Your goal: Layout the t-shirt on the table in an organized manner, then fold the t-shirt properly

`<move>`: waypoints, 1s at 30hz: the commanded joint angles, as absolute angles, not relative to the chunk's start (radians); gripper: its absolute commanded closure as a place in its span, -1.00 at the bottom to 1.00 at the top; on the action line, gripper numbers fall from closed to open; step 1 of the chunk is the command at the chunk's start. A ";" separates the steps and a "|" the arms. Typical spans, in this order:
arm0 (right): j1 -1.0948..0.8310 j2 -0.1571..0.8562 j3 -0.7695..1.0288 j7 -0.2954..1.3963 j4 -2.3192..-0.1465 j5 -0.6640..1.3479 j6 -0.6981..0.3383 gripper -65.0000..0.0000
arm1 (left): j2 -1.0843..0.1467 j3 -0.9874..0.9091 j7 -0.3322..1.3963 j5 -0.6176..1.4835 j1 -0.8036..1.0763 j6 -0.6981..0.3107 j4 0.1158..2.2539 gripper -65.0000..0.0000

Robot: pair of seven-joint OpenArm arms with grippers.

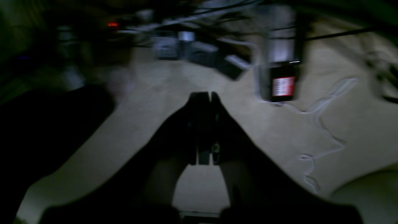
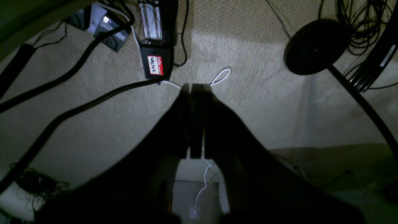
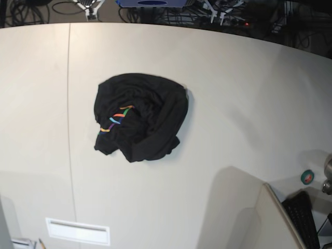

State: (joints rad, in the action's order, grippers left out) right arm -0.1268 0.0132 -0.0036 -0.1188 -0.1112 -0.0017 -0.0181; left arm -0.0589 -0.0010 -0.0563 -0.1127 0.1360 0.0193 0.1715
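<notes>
**Crumpled black t-shirt on pale table, both grippers closed and empty**

The t-shirt (image 3: 139,116) lay bunched in a rounded, wrinkled heap of soft black fabric on the table (image 3: 233,93), a smooth, matte, off-white surface crossed by a thin seam line (image 3: 69,104). A small patch of rainbow-coloured line print (image 3: 117,120) showed among the folds. Both grippers appeared at the top edge of the base view, so the shirt sat away from both tools.

The left gripper (image 1: 205,95) was closed, its dark fingers pressed together with nothing between them; that view was blurred. The right gripper (image 2: 195,87) was likewise closed and empty. Beyond its tips lay woven beige carpet (image 2: 264,93), black cables and a thin white cord loop (image 2: 221,76). Ahead and to the left sat a black box with a red-and-white label (image 2: 155,65); its handwriting read "WALTER".
</notes>
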 commanded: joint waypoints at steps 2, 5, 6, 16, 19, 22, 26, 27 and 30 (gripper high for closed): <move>-0.127 0.016 -0.002 -0.122 -0.111 -0.004 -0.016 1.00 | -0.050 0.005 -0.062 -0.122 0.140 0.008 0.168 1.00; -0.127 0.016 -0.002 -0.122 -0.111 -0.004 -0.016 1.00 | -0.050 -0.007 -0.062 -0.120 0.142 0.008 0.168 1.00; -0.127 0.016 -0.002 -0.122 -0.111 -0.004 -0.016 1.00 | -0.050 -0.007 -0.062 -0.120 0.142 0.008 0.168 1.00; -0.125 0.036 -0.004 -0.124 -0.111 -0.004 -0.022 1.00 | -0.047 -0.010 -0.064 -0.119 0.154 0.008 0.174 1.00; -0.116 0.036 -0.004 -0.124 -0.111 -0.004 -0.022 1.00 | -0.047 -0.010 -0.064 -0.116 0.154 0.008 0.174 1.00; -0.119 0.035 -0.004 -0.124 -0.111 -0.004 -0.022 1.00 | -0.047 -0.007 -0.064 -0.042 0.159 0.007 0.176 1.00; -0.119 0.036 -0.004 -0.124 -0.111 -0.004 -0.022 1.00 | -0.050 0.004 -0.065 0.021 0.177 0.007 0.231 1.00; -0.119 0.036 -0.004 -0.124 -0.111 -0.004 -0.022 1.00 | -0.050 -0.004 -0.065 0.022 0.189 0.007 0.249 1.00; -0.119 0.036 -0.004 -0.124 -0.111 -0.004 -0.022 1.00 | -0.050 0.004 -0.065 0.016 0.206 0.007 0.292 1.00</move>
